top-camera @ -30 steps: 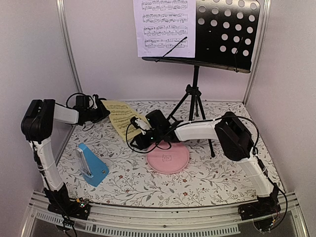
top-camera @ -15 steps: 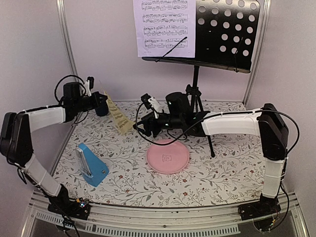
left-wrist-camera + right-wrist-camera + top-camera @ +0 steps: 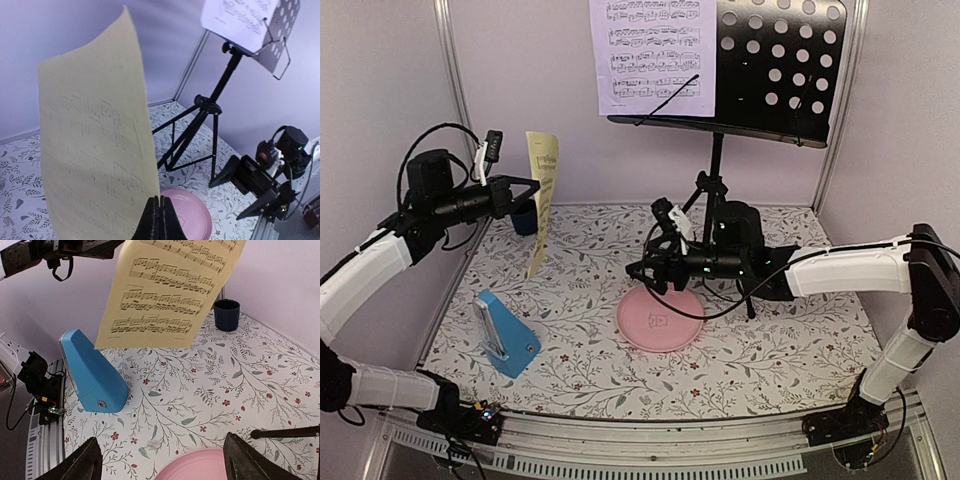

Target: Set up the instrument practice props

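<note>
My left gripper is shut on the yellow sheet of music and holds it high over the table's left rear; the sheet fills much of the left half of the left wrist view and shows in the right wrist view. The black music stand stands at the back with the lilac sheet on its desk's left half. The blue metronome sits front left, also in the right wrist view. My right gripper is open and empty above the table's middle.
A pink round plate lies in the middle, under my right gripper. A small dark blue cup stands at the back left, partly hidden by the yellow sheet. The stand's tripod legs spread behind the plate. Walls close in left, back and right.
My left gripper has lifted the yellow sheet off the table and raised it up. My right gripper has let go of the sheet and pulled back to the right.
</note>
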Controlling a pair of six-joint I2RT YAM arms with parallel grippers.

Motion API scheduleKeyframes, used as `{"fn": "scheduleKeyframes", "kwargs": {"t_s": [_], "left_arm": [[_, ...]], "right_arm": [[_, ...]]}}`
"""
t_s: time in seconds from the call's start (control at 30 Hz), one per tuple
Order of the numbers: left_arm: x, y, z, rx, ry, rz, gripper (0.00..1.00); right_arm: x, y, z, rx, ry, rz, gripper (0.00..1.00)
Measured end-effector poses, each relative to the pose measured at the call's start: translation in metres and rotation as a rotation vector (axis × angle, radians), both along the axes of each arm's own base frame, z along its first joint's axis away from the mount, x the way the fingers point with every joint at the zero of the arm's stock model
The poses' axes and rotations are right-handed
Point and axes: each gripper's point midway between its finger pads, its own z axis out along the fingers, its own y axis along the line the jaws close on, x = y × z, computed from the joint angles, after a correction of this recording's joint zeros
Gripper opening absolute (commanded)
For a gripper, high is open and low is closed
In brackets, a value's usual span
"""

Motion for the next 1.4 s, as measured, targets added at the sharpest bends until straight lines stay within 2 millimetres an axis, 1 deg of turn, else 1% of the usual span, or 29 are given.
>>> {"fn": "scheduleKeyframes", "kwargs": {"t_s": [0.13,0.23,0.3,0.37,0.4,0.63,0.7,0.83,1.03,1.17,1.27,1.33,1.4], "left_arm": [[-0.040,-0.012,0.024,-0.016,-0.046,-0.129,0.00],[-0.068,-0.020,0.037,-0.029,-0.078,-0.233,0.00],[-0.089,-0.027,0.044,-0.038,-0.102,-0.317,0.00],[-0.108,-0.035,0.048,-0.043,-0.117,-0.395,0.00],[-0.118,-0.040,0.050,-0.047,-0.120,-0.446,0.00],[-0.171,-0.069,0.047,-0.053,-0.132,-0.705,0.00],[-0.185,-0.076,0.045,-0.052,-0.140,-0.773,0.00],[-0.200,-0.084,0.041,-0.047,-0.141,-0.850,0.00],[-0.206,-0.101,0.023,-0.029,-0.088,-0.915,0.00],[-0.209,-0.112,0.010,-0.003,-0.054,-0.949,0.00],[-0.208,-0.120,0.004,0.025,-0.041,-0.957,0.00],[-0.210,-0.126,0.000,0.044,-0.034,-0.969,0.00],[-0.211,-0.132,-0.005,0.066,-0.026,-0.983,0.00]], "right_arm": [[0.003,-0.021,0.014,0.050,-0.027,-0.017,0.89],[0.002,-0.035,0.017,0.069,-0.033,-0.020,0.91],[-0.002,-0.043,0.020,0.077,-0.042,-0.011,0.93],[-0.009,-0.048,0.028,0.080,-0.073,0.010,0.94],[-0.013,-0.050,0.034,0.078,-0.099,0.024,0.94],[-0.043,-0.068,0.095,0.073,-0.297,0.106,0.94],[-0.050,-0.074,0.105,0.060,-0.330,0.122,0.94],[-0.063,-0.084,0.112,0.010,-0.357,0.151,0.94],[-0.079,-0.093,0.117,-0.064,-0.360,0.181,0.93],[-0.089,-0.093,0.129,-0.104,-0.376,0.189,0.91],[-0.099,-0.092,0.139,-0.141,-0.388,0.195,0.90],[-0.102,-0.090,0.149,-0.155,-0.395,0.193,0.90],[-0.103,-0.088,0.154,-0.169,-0.400,0.190,0.90]]}}
